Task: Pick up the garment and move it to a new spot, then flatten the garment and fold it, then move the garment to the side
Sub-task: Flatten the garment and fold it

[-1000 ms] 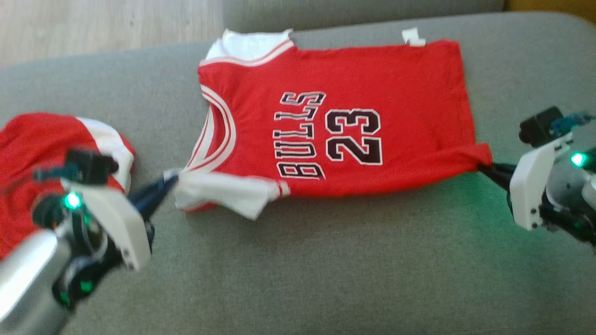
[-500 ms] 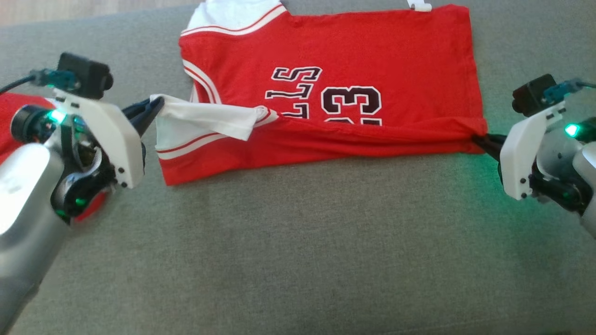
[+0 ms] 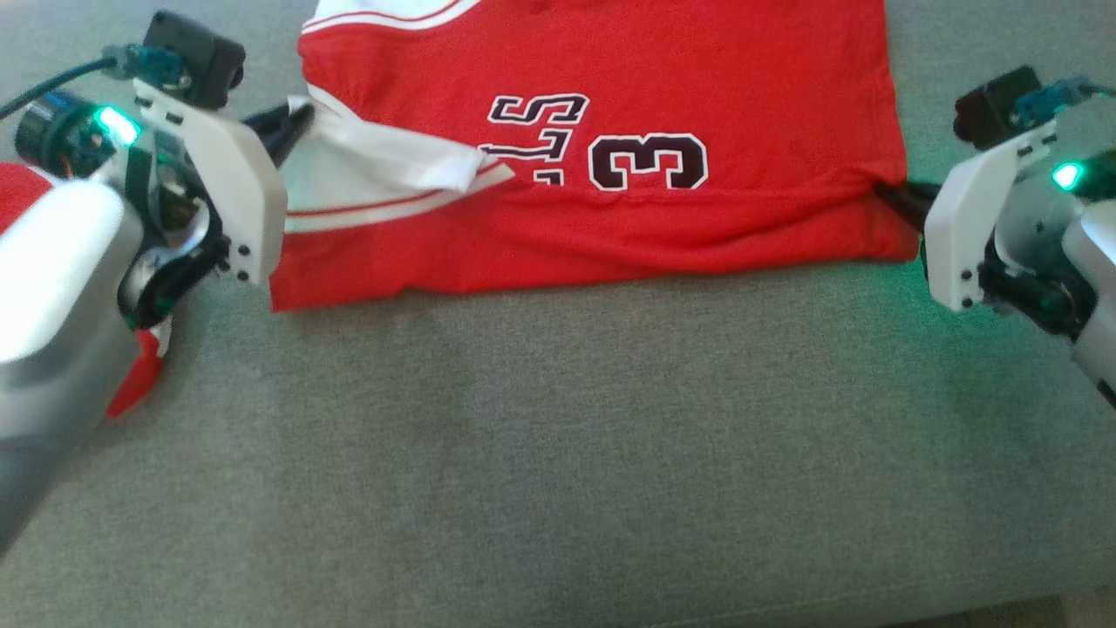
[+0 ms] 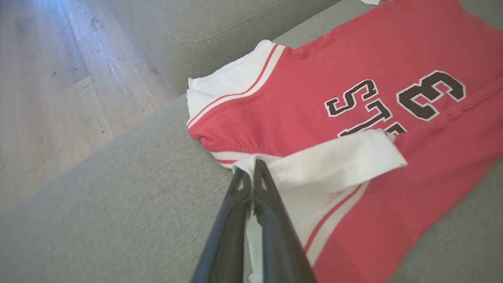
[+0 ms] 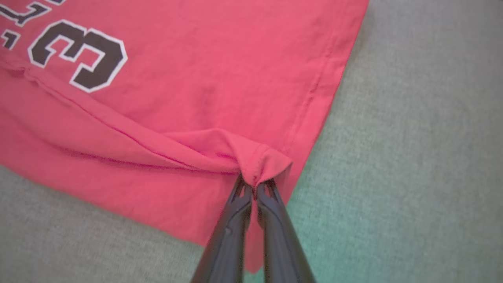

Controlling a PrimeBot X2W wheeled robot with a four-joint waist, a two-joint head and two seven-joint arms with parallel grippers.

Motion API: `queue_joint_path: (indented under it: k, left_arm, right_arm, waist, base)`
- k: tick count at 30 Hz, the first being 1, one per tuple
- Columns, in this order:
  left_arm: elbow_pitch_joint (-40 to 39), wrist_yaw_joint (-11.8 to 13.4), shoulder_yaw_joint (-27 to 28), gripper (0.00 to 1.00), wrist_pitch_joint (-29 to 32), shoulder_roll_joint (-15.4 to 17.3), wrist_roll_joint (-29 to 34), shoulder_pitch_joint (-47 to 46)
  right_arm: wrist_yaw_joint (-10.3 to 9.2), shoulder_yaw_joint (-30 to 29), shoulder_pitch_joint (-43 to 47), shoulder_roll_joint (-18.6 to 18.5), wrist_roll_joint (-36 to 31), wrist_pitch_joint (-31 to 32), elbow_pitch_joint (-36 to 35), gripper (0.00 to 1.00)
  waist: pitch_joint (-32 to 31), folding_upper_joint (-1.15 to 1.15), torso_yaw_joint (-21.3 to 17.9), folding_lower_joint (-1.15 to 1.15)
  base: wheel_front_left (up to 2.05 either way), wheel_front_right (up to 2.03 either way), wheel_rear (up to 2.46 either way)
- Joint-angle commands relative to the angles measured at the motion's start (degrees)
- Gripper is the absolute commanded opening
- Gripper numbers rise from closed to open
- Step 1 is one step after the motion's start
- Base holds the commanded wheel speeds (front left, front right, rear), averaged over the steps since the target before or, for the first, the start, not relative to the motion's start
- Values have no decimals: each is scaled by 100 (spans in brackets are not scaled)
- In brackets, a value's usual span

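My left gripper (image 4: 253,165) is pinching the white sleeve edge of the garment (image 3: 697,78), jaws clamped tight on the cloth. My right gripper (image 5: 254,182) is pinching the red hem corner at the right, jaws closed on a bunched bit of fabric. The garment, a red jersey with black lettering, is lying on the grey cushion (image 3: 558,436). Its far part is lying flat and its near edge is doubling over, covering part of the number. Another red cloth (image 3: 139,379) is peeking out at the left, under my left arm. Beyond the cushion, wood floor (image 4: 47,78) is showing.
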Motion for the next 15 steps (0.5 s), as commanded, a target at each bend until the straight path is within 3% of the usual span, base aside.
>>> queue_joint_path:
  k: [1,2,9,15]
  left_arm:
    - [-38,-13,190,23,-114,202,133,-411]
    - [55,-13,146,100,-218,188,219,-499]
    - [814,78,304,100,-1230,-151,443,-848]
    - [1124,332,701,100,-2553,-408,371,-715]
  right_arm:
    - [39,-42,-108,-40,-75,-119,-3,0]
    - [39,-50,-177,-3,-140,-222,55,100]
    - [39,-358,-521,386,-536,-1310,687,100]
    - [39,-948,-492,743,-782,-2621,1243,100]
  waist:
    - [49,0,-16,-1]
    - [71,0,-18,-1]
    - [85,0,7,-1]
    - [-225,0,36,-1]
  base:
    - [0,0,0]
    - [0,0,0]
    - [0,0,0]
    - [0,0,0]
